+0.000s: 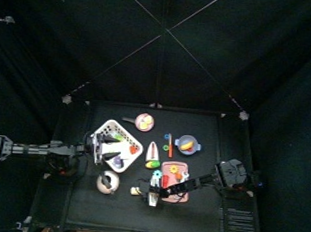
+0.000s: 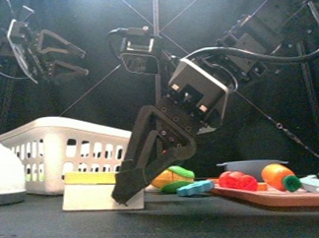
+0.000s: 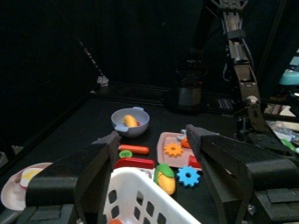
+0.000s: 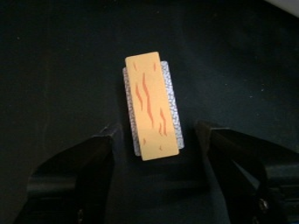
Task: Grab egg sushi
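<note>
While the left arm rests raised at the table's left side, its gripper [image 3: 158,179] held above the white dish rack [image 2: 55,146] with jaws spread apart and empty, the right arm reaches down to the front of the table. The right gripper [image 4: 155,153] stands wide open, one jaw on either side of the near end of the egg sushi [image 4: 153,105]; whether the jaws touch it cannot be told. The egg sushi is a small block with a pale yellow top streaked in orange over a white base, lying flat on the black table [image 4: 59,52]. In the front view it sits well back from the table's front edge, just before the rack, and one black jaw comes down right beside it. To the right in that view lies the pink-red board [image 2: 264,194] carrying a red piece and an orange one, with a yellow and green toy food [image 2: 175,176] between sushi and board. From the left wrist, a grey-blue bowl [image 3: 132,122] with something orange in it shows farther off
</note>
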